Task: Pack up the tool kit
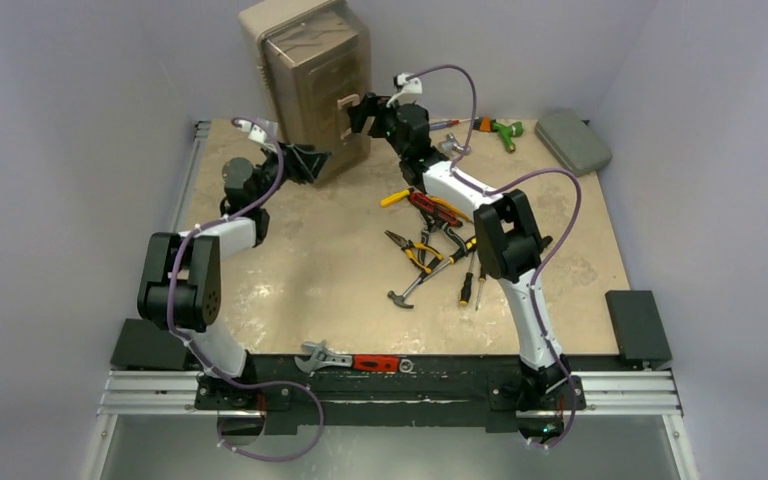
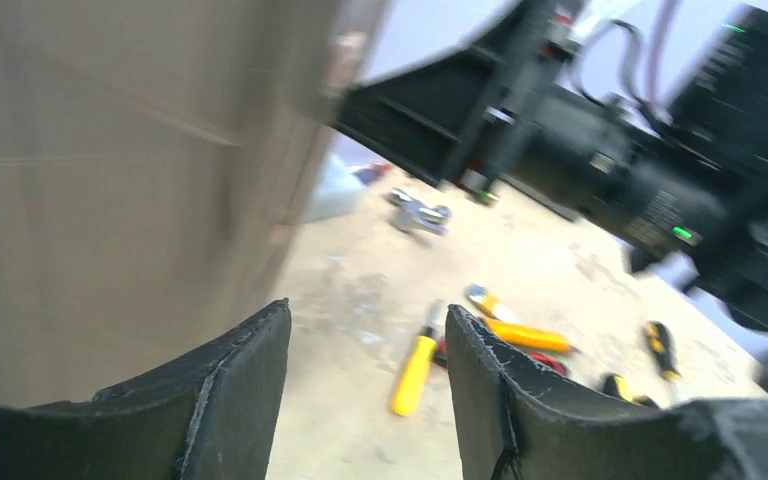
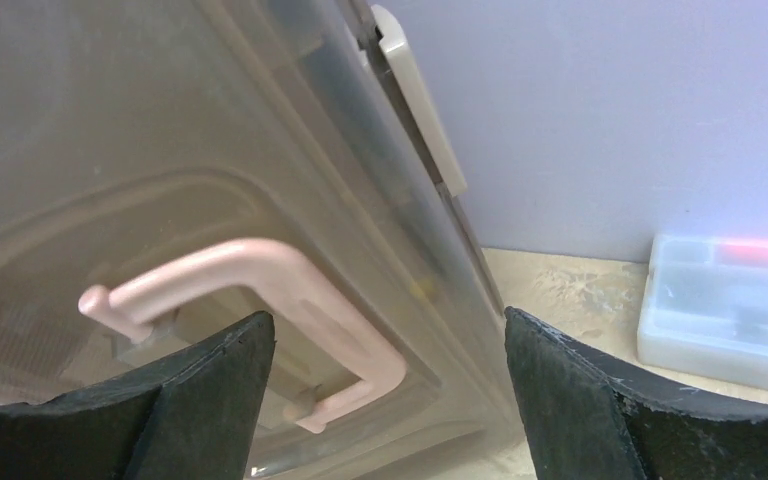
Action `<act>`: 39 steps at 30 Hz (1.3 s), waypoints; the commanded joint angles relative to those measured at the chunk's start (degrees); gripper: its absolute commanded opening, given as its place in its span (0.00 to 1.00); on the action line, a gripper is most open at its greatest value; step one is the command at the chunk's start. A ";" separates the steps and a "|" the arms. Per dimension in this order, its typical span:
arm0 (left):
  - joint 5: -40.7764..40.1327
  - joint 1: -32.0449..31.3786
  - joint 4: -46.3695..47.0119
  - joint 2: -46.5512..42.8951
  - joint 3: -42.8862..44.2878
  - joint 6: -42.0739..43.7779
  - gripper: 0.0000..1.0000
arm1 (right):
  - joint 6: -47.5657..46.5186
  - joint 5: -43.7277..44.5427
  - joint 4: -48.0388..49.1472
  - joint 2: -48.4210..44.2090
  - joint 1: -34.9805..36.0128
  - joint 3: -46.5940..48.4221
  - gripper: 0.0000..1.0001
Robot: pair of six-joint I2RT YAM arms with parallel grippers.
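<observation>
Silver and red, a wrench (image 1: 348,360) lies at the near edge of the table (image 1: 290,270). Past it, a hammer (image 1: 415,285), pliers (image 1: 407,248) and screwdrivers (image 1: 467,288) sit in a heap.

The left hand (image 1: 310,162) is open and holds nothing. It is just beside the toolbox (image 1: 310,70). The right hand (image 1: 358,108) is wide open and empty too, facing the pink handle (image 3: 260,280).

The big tan toolbox stands on its end at the far edge. Its long side goes up and down, and its clear lid faces the arms. A grey-green case (image 1: 572,140) lies at the far right.
</observation>
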 commanded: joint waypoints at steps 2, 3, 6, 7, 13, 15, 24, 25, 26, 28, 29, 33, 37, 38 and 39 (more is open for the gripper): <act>0.65 -1.07 -0.89 -10.21 -4.49 1.43 0.59 | 3.94 -7.55 5.29 -4.32 -1.34 -1.52 0.88; -0.25 -0.46 -3.76 -11.70 -4.42 1.26 0.60 | 3.94 -8.11 5.39 -4.66 -1.69 -2.07 0.89; -1.87 2.30 -8.36 -15.46 -4.65 -1.31 0.63 | 4.30 -8.42 5.48 -5.56 -2.48 -3.26 0.92; -2.46 4.29 -8.43 -16.59 -5.18 -2.53 0.64 | 4.73 -8.46 5.23 -5.86 -2.82 -3.47 0.92; -6.26 10.07 -23.42 -16.82 3.26 -2.12 0.71 | 6.58 -9.61 5.80 -6.50 -4.09 -4.27 0.92; -5.55 11.80 -23.64 -13.56 7.61 -4.35 0.74 | 6.62 -10.10 5.36 -6.49 -4.24 -3.92 0.92; -9.24 16.43 -23.35 3.98 25.17 -11.44 0.81 | 7.16 -11.84 3.30 -6.08 -5.00 -3.13 0.92; -9.57 16.75 -23.58 5.69 27.29 -11.90 0.81 | 7.25 -11.96 3.29 -6.03 -5.15 -3.23 0.92; -9.57 16.96 -23.74 7.92 29.38 -12.90 0.81 | 7.32 -12.10 3.33 -5.97 -5.20 -3.32 0.92; -8.87 17.03 -25.57 13.00 37.19 -14.62 0.79 | 7.61 -12.56 3.45 -5.72 -5.29 -3.46 0.91; -7.92 17.03 -26.29 16.05 40.95 -15.86 0.78 | 7.94 -12.83 3.67 -5.51 -5.37 -3.53 0.91; -6.03 17.02 -27.67 26.63 53.88 -21.57 0.78 | 9.05 -14.39 3.78 -4.49 -5.58 -3.27 0.89; -2.91 16.08 -30.67 37.40 66.86 -27.22 0.78 | 9.84 -15.17 3.84 -3.31 -5.56 -3.18 0.88; -2.14 15.61 -31.64 39.18 69.89 -28.14 0.78 | 10.05 -15.30 3.88 -2.91 -5.56 -3.11 0.88; -1.48 15.03 -32.37 40.62 71.94 -28.78 0.78 | 10.23 -15.67 4.02 -2.58 -5.56 -2.94 0.88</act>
